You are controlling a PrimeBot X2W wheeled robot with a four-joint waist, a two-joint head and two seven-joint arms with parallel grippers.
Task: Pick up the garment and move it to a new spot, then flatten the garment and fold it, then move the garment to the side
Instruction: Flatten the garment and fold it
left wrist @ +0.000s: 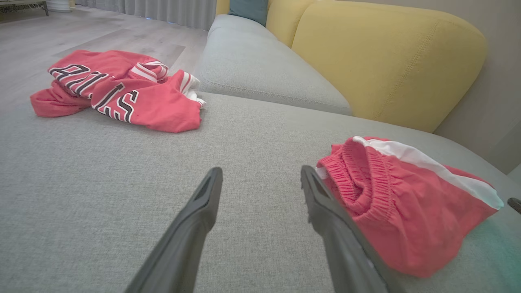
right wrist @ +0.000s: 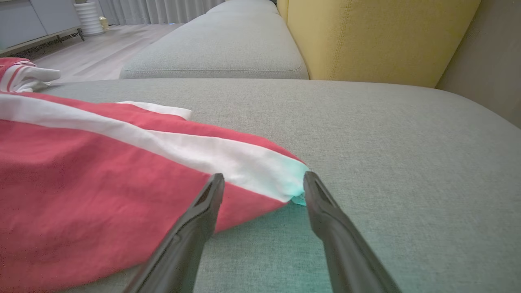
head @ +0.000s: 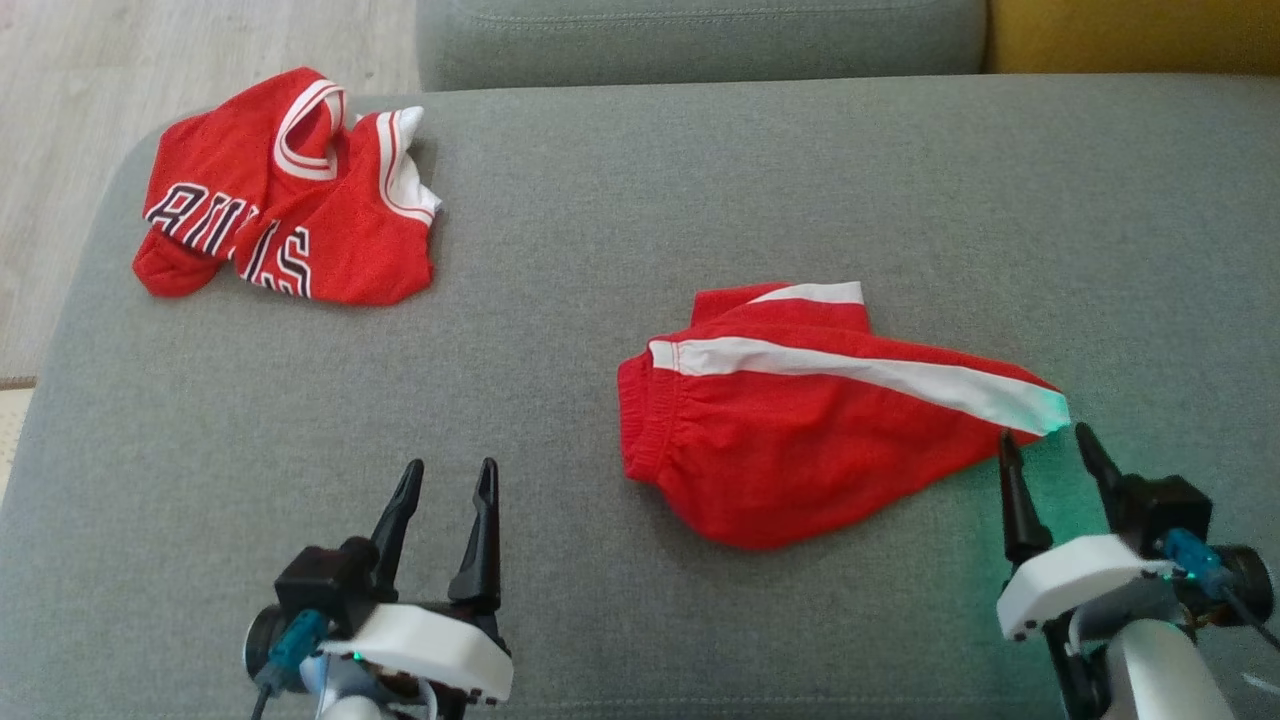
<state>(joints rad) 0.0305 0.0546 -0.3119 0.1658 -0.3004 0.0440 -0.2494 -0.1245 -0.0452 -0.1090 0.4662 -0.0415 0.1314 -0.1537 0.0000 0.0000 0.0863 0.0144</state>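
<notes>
Left fingers (head: 398, 505) spread, empty, right fingers (head: 1015, 500) spread, empty, beside red shorts (head: 800, 440), grey sofa (head: 700, 200)

A crumpled red jersey (head: 285, 190) (dark lettering, white trim) lies on the grey sofa seat (head: 700, 180). A yellow backrest (left wrist: 386, 57) stands behind; what seem curtains (left wrist: 171, 10) hang beyond the wooden floor (left wrist: 101, 32).

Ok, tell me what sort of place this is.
Probably a home living room: a grey sofa with yellow back cushions, a pale wood-look floor with curtains beyond, and red shorts and a jersey lying on the seat.
</notes>
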